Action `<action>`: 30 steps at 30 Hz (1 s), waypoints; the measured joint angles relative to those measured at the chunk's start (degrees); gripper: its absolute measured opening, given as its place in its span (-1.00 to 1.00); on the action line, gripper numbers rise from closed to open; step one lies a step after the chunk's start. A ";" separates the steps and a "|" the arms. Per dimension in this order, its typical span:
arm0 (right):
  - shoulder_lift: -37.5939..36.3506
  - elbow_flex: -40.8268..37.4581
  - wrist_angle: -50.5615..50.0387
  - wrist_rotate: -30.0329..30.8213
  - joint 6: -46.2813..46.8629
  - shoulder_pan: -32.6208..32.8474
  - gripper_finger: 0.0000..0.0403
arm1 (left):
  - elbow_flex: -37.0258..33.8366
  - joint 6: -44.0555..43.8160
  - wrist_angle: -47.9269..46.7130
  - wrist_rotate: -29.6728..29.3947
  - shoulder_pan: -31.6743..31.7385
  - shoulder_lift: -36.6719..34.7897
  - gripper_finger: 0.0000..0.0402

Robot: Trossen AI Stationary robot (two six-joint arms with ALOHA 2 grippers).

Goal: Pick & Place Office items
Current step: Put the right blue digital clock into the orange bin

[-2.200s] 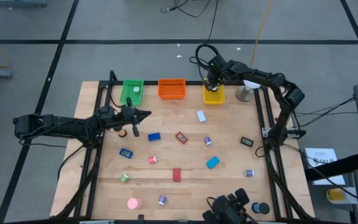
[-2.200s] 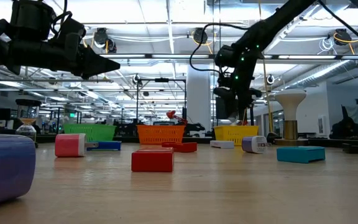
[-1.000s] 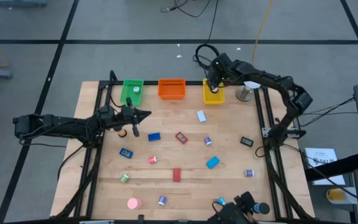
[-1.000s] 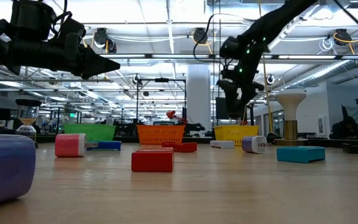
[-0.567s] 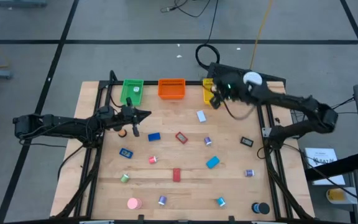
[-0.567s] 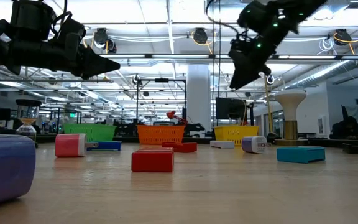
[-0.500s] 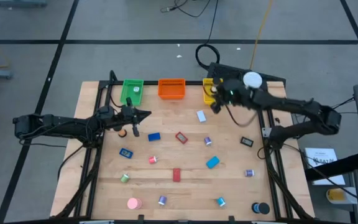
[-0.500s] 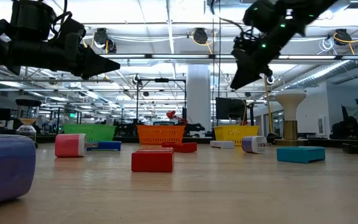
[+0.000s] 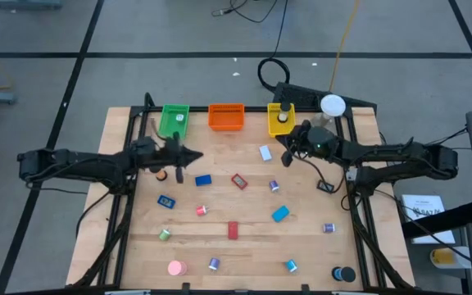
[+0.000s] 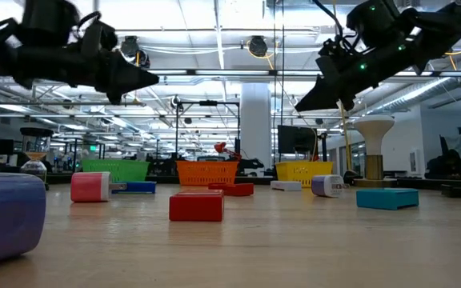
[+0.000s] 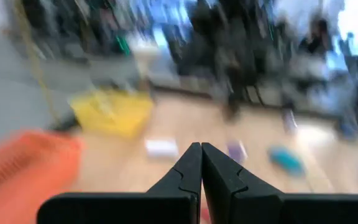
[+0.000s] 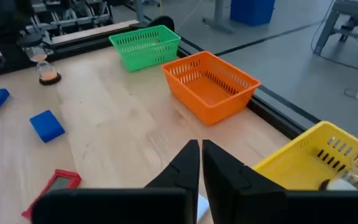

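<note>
Several small office items lie scattered on the wooden table: a white block [image 9: 265, 152], a blue block [image 9: 203, 180], a red block [image 9: 238, 180], a purple roll [image 9: 274, 186], a teal block [image 9: 280, 214] and others nearer the front. My right gripper [image 9: 285, 160] hangs shut and empty above the table, just in front of the yellow tray [image 9: 281, 123], near the white block. My left gripper [image 9: 198, 156] hovers shut and empty at the left, above and beyond the blue block. Both point almost level in the low view, the right gripper [image 10: 298, 106] and the left gripper [image 10: 157, 78].
A green tray [image 9: 173, 120], an orange tray [image 9: 226, 116] and the yellow tray stand along the far edge; the yellow one holds an hourglass [image 12: 347, 180]. A white ball on a stand [image 9: 331, 106] is at the far right. A black frame [image 9: 353, 176] rims the table.
My right gripper has drawn back from above the yellow tray toward the table's near edge, risen a little, tipped from pointing down to almost level, and shut with nothing in it. The items on the table have stayed where they were.
</note>
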 joint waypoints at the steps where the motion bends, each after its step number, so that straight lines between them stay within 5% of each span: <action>1: 0.02 -0.02 0.21 -0.03 -0.31 0.00 -0.98 | 2.02 1.05 -6.92 -2.09 -1.65 0.17 -0.95; 6: 0.04 -0.03 0.87 -0.07 -1.61 0.00 -0.98 | 12.13 1.46 -26.93 -17.55 -10.27 7.53 -0.95; 12: 0.04 -0.03 0.82 -0.09 -2.01 0.00 -1.00 | 22.16 -5.09 -42.54 -15.63 -12.83 18.86 -0.84; 18: 0.04 -0.03 0.25 -0.11 -2.01 0.00 -1.00 | 29.43 -7.52 -51.17 -14.95 -13.00 27.09 -0.46; 30: 0.07 -0.02 -0.64 -0.13 -1.86 0.02 -0.99 | 32.09 -7.98 -57.80 -12.21 -13.00 28.63 0.37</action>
